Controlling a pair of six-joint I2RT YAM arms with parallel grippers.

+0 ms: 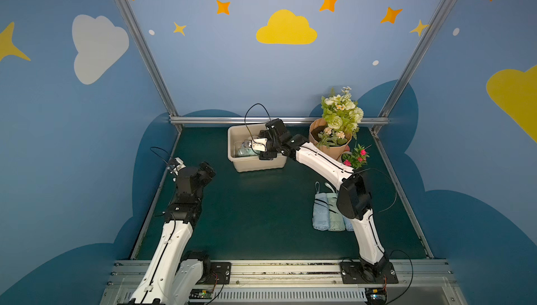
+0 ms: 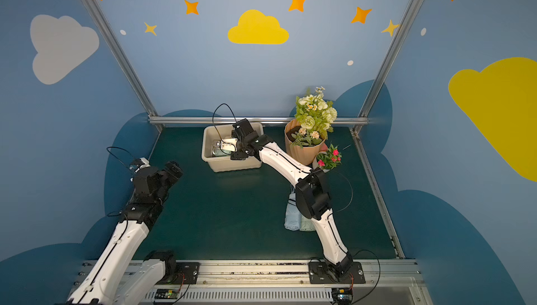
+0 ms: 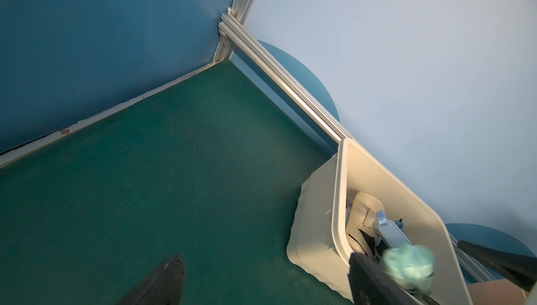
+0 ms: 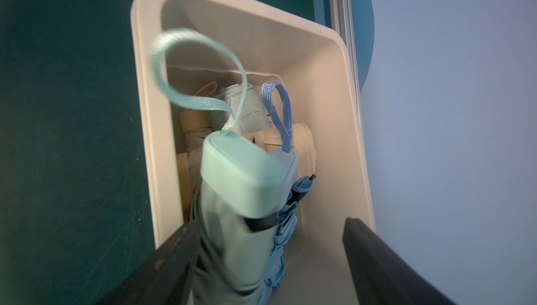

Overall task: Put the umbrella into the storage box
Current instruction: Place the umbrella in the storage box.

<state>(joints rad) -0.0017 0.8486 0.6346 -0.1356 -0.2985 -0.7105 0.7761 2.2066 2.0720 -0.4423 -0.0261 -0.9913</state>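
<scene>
The beige storage box (image 1: 232,143) (image 2: 238,165) stands at the back middle of the green table. My right gripper (image 1: 261,152) (image 4: 267,225) hangs over it, open. A folded mint umbrella (image 4: 241,178) sits blurred between the jaws, against one finger and well apart from the other, its strap loop up. It lies on a blue umbrella (image 4: 287,231) and beige ones inside the box. More folded umbrellas (image 1: 321,213) lie on the table at the right, partly hidden by my right arm. My left gripper (image 1: 207,168) (image 3: 266,258) is open over bare table at the left, holding nothing.
A ribbed peach flower pot (image 1: 328,143) with green and white flowers stands right of the box, close behind my right forearm. A small pot of pink flowers (image 1: 356,157) stands in front of it. A metal rail (image 1: 279,120) runs just behind the box.
</scene>
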